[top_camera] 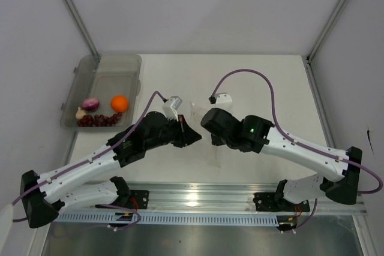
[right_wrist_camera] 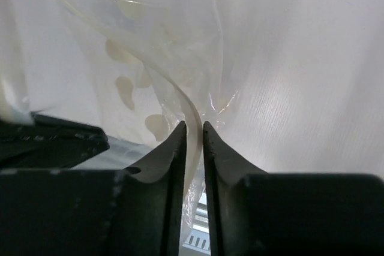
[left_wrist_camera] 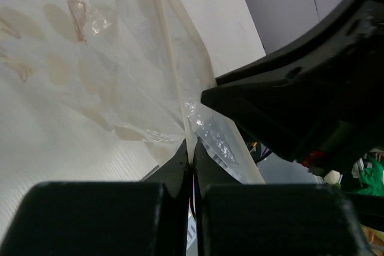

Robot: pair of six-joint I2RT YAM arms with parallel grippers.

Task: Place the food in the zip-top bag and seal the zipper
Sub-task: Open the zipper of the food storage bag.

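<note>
The white table [top_camera: 270,88] fills the top view, and the left arm [top_camera: 90,166] and right arm [top_camera: 300,145] reach in from 7 and 5 o'clock to meet nose to nose at its middle. At 10 o'clock on the table sits a grey translucent tub [top_camera: 114,67], and all the food lies at its near end. The orange [top_camera: 119,103] is at 3 o'clock from the purple-red onion [top_camera: 90,104]. The garlic bulb [top_camera: 80,113] is at 7 o'clock from the onion. The dark red berries [top_camera: 99,120] lie in a row along the tub's 6 o'clock wall.

The zip-top bag [top_camera: 197,111] is at the table's centre between the two wrists. It is clear and crinkled, and it holds none of the food.

The left claw [left_wrist_camera: 191,148] is clenched tight, with no gap between its fingertips. It nips the zipper [left_wrist_camera: 171,58] where that pale strip runs down from 12 o'clock into the tips. In the left wrist view the black body of the other claw looms close at 3 o'clock.

The right claw [right_wrist_camera: 194,127] is closed down to a sliver. The strip curls in from 11 o'clock and fills the narrow slot between its fingertips, but the claw is not pinching the bag's mouth edge.
</note>
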